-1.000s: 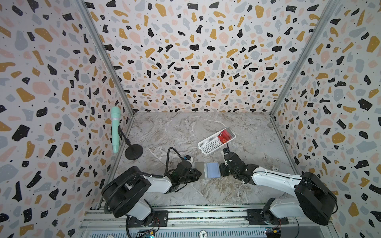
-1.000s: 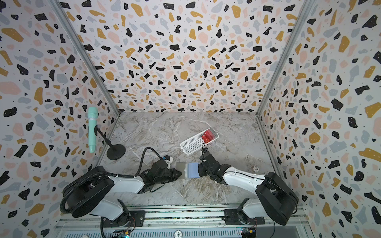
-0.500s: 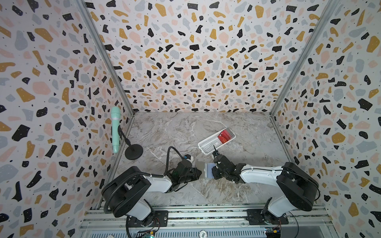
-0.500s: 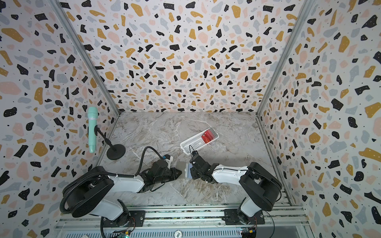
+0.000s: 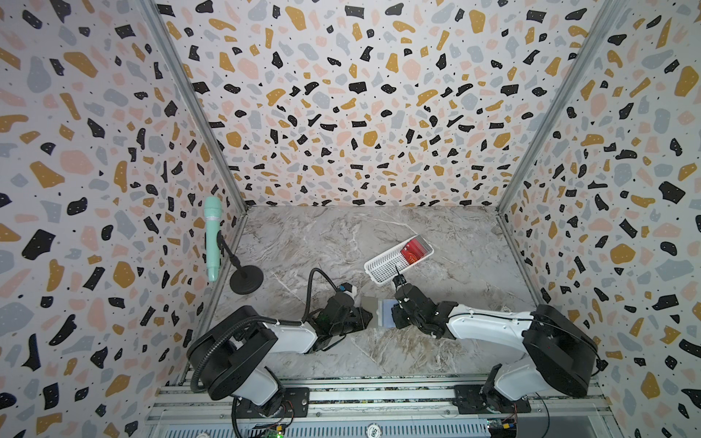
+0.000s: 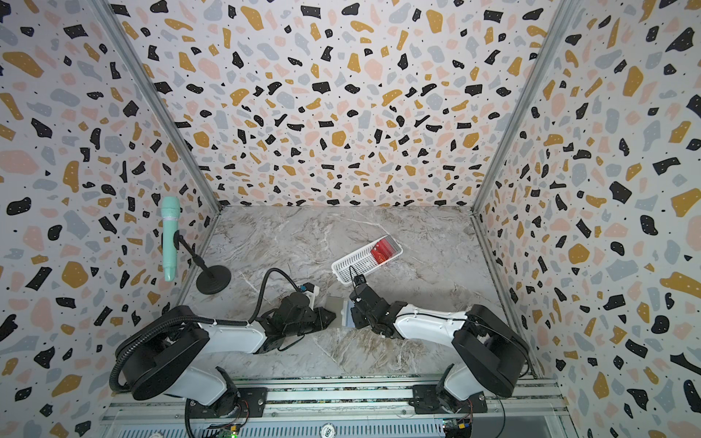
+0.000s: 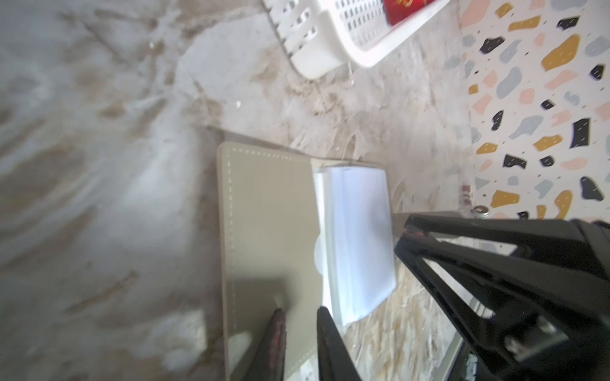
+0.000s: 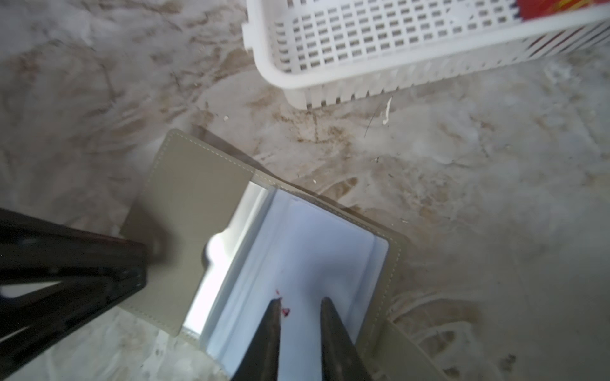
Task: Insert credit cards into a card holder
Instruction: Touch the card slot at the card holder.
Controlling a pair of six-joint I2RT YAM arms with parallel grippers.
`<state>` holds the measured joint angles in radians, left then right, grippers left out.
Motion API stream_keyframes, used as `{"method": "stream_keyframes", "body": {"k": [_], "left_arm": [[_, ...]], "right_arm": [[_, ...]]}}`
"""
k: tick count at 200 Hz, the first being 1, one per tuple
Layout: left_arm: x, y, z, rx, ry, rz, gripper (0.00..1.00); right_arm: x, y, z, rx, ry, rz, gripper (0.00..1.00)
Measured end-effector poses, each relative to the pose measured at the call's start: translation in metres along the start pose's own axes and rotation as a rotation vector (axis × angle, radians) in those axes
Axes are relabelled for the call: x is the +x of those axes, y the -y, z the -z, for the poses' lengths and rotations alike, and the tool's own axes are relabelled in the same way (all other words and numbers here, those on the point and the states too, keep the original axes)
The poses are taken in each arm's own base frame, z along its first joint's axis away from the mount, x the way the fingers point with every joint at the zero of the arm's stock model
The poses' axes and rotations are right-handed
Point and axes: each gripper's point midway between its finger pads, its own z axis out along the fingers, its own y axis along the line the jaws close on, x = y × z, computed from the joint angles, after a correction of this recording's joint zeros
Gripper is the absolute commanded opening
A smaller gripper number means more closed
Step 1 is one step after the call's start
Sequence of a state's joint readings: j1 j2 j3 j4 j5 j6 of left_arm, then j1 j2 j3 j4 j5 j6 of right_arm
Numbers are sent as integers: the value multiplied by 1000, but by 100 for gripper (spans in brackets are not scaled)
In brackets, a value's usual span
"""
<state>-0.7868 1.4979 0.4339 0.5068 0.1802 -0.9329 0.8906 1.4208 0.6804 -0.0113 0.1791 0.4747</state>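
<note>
The card holder point(image 5: 370, 305) lies open on the marble table between my two grippers, with a grey-taupe flap point(image 7: 270, 224) and light blue sleeves point(image 8: 313, 244). My left gripper point(image 7: 302, 311) hovers low over the taupe flap, its jaws a little apart with nothing between them. My right gripper point(image 8: 302, 301) is over the blue sleeves, also narrowly open and empty. In both top views the grippers point(image 5: 370, 317) point(image 5: 395, 315) face each other across the card holder point(image 6: 336, 303). The red credit cards point(image 5: 415, 251) point(image 6: 384, 251) lie at the far end of a white basket.
The white perforated basket point(image 5: 383, 265) point(image 8: 330, 49) stands just behind the card holder, slanted toward the back right. A mint microphone point(image 5: 212, 239) on a black stand point(image 5: 246, 279) is at the left wall. Patterned walls enclose the table on three sides.
My right gripper has moved left onto the blue inside of the card holder. The left jaws have parted slightly; the left arm has stayed in place.
</note>
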Motion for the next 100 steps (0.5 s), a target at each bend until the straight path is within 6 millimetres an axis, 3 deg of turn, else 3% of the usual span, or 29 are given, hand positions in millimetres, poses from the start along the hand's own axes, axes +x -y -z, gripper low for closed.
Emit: {"method": "stream_keyframes", "body": {"k": [22,52,73,100], "left_arm": [[-18,20,2,30,41,-25,29],[-45,48,11,76,118,-76,36],[-58,60,18,91,164,-97,46],[-69,65,22,78,201,-123,68]], "right_arm": [[-28,8,18,-30,87,-38,27],[-58,40,36,-18,176,-96,33],[-70,66,43,1,208,-127,44],[-85,101,49,41,232,-154,49]]}}
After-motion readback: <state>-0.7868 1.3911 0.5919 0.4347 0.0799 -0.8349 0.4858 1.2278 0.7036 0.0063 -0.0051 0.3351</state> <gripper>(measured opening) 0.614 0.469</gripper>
